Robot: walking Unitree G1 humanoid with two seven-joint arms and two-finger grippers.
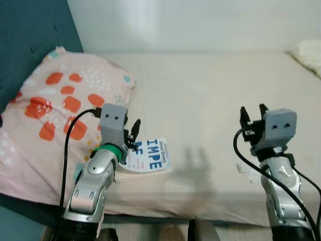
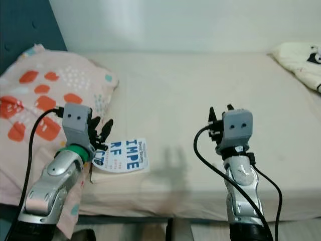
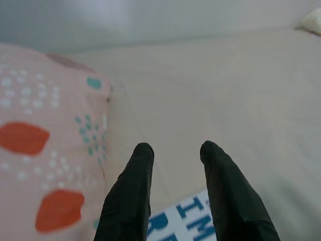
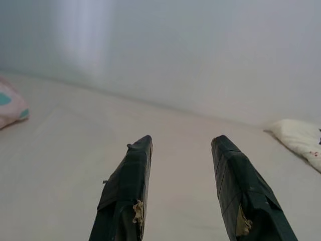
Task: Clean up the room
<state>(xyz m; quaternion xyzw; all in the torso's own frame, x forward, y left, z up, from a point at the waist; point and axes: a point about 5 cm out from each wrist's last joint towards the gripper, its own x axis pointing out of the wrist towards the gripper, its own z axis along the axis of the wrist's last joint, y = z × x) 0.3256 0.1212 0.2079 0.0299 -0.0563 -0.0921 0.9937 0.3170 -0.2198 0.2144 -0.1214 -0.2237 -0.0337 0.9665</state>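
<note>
Bed edge: the near edge of the bed [image 1: 165,201] runs across in front of the robot, its cream sheet smooth and lightly creased.
Left hand: the left hand [image 1: 134,134] is raised over the near part of the bed just beside the pillow, its two black fingers [image 3: 131,193] apart with nothing between them.
Book: a white book with large blue letters lies flat on the sheet near the bed edge, directly below the left hand and touching the pillow's near corner; part of it is hidden behind the arm.
Right hand: the right hand [image 1: 254,114] is held above bare sheet well to the right of the book, fingers [image 4: 128,191] spread and empty, with pale scuffs on their inner faces.
Shadow: a soft grey shadow [image 1: 195,168] of fingers falls on the sheet between the two arms.
Pillow: a pink pillow [image 1: 55,115] with orange patches, white dots and small teal marks lies at the left end of the bed.
Headboard: a dark teal padded panel [image 1: 30,35] stands behind the pillow.
Far bedding: a cream-white bundle of cloth [image 2: 301,60] rests at the far right corner of the bed; what it is cannot be told.
Wall: a plain pale wall [image 1: 190,22] runs along the far side of the bed.
</note>
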